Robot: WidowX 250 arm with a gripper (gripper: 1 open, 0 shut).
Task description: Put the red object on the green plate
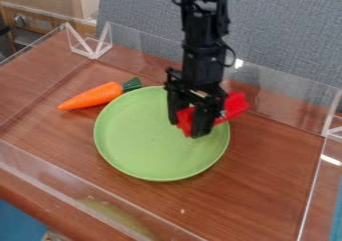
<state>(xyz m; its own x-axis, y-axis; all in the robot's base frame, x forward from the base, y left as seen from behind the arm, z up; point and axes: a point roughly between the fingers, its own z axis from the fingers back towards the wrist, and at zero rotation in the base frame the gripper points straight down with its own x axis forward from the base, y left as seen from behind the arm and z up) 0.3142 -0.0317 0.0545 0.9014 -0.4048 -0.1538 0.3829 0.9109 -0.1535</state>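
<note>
- Single arm (201, 35), black throughout, matte with a slight sheen on the link faces.
- Built of stacked boxy segments, narrow, joined end to end; edges squared, small steps at each joint.
- Small pale spot, perhaps a screw or connector, on the right side of the mid segment.
- Thin dark cable seemingly run along the right side near that spot; detail too blurred to confirm.
- Gripper (195, 122) black, wider block at the wrist, two short flat fingers (187, 120) below.
- No legible markings or labels.
</note>
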